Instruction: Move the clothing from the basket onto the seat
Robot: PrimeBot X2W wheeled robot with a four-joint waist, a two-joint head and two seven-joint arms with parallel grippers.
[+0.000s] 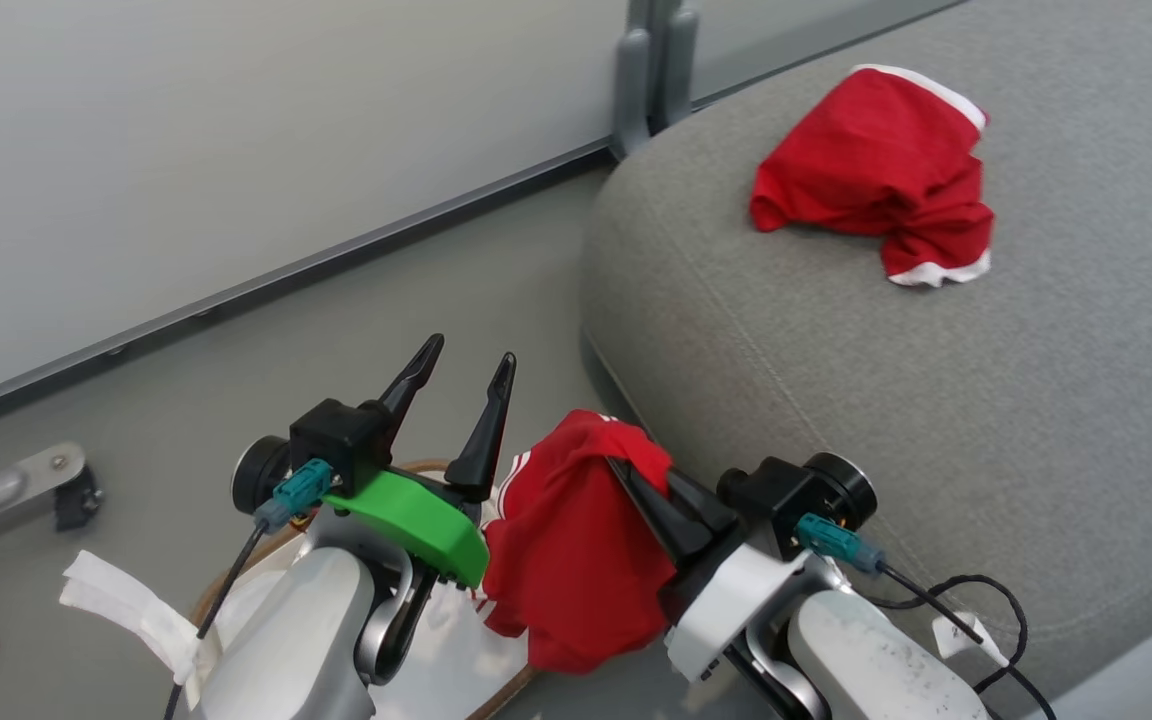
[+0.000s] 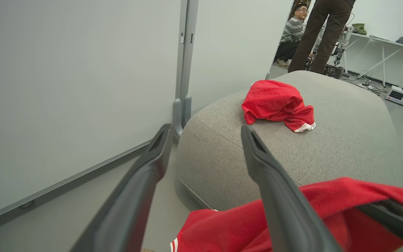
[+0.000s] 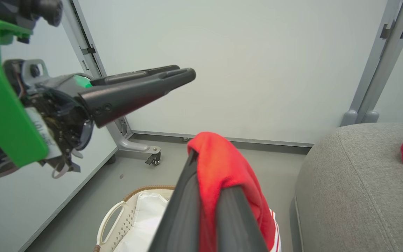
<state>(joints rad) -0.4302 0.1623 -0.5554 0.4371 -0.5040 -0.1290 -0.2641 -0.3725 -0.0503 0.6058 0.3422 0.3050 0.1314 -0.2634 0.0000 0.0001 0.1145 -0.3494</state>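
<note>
- The left gripper (image 1: 471, 352) is held up over the basket on a forearm rising from the lower left. Its fingers point up and away, spread wide with nothing between them.
- The basket (image 3: 112, 213) stands on the floor beneath both arms. The right wrist view gives its side handle, perforated wall and white liner (image 3: 142, 224), where the head view gives an arc of brown rim.
- A red garment (image 1: 576, 540) hangs above the basket's right edge, white stripes at its hem.
- The right gripper (image 1: 636, 470) angles up and leftward, jaws pinched together on that garment, which drapes over the fingertips.
- The seat (image 1: 886, 400) is just beside the basket, rounded corner nearest.
- A second red garment (image 1: 871, 160) lies crumpled on the seat top, white trim showing. The left wrist view adds two people (image 2: 292, 31) beyond the seat.
</note>
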